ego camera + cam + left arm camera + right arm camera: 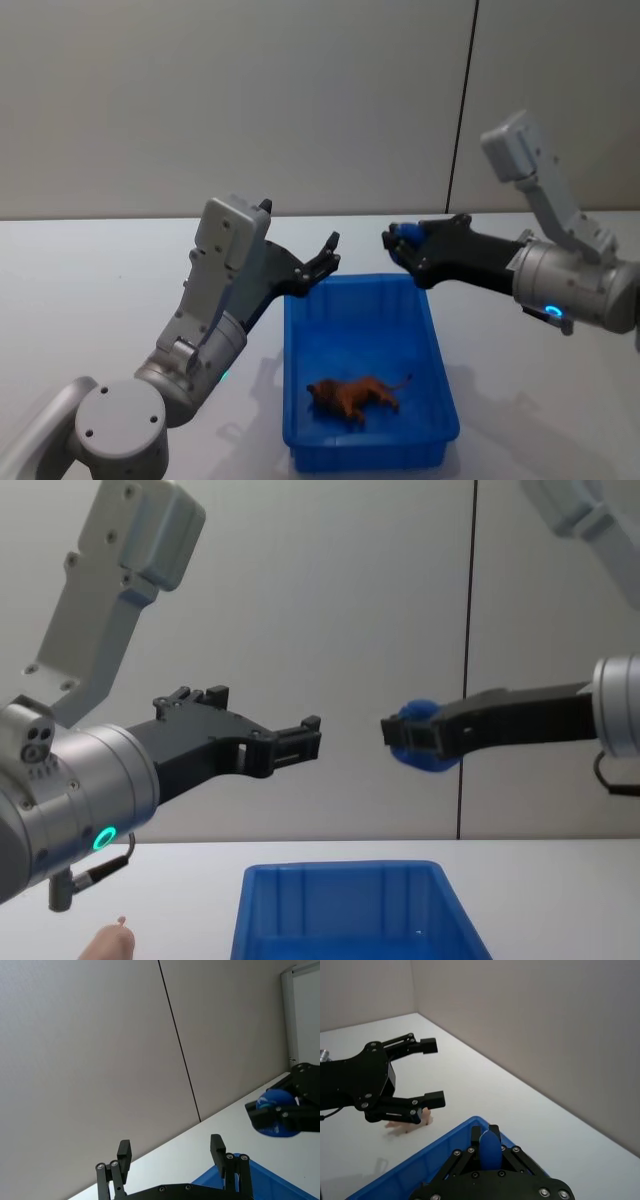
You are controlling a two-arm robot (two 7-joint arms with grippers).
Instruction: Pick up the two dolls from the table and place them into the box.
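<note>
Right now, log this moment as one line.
left claw: open, raised near far end of box | right claw: shut on blue object, raised | brown doll: in box | pink doll: on table

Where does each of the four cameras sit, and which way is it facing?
Head: high up, looking down at the blue bin holding the brown doll; both arms show.
Chest: low, looking across the table at the wall; both arms reach in above the bin.
Left wrist: behind the open left gripper, facing the wall.
Right wrist: behind the right gripper, shut on a blue object, facing the pink doll on the table.
Shared: each wrist view catches the other gripper.
</note>
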